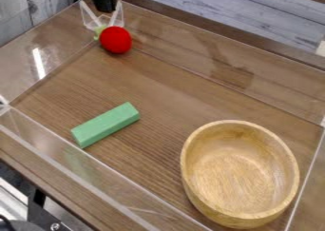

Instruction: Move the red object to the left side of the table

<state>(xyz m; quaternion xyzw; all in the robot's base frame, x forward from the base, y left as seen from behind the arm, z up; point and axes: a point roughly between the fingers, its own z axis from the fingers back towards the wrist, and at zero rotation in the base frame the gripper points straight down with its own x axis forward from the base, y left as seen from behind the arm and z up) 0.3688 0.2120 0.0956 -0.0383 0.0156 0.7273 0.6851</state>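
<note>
The red object (116, 40), a small round toy with a green leafy top, rests on the table (178, 92) at its far left corner, close to the clear wall. My gripper (99, 10) hangs just above and behind it at the frame's top edge. Only its dark body shows. How far the jaws stand apart is not clear against the wall's glare, nor is whether they touch the toy.
A green rectangular block (105, 125) lies at the near left. A round wooden bowl (238, 170) fills the near right corner. Low clear acrylic walls (38, 59) edge the tabletop.
</note>
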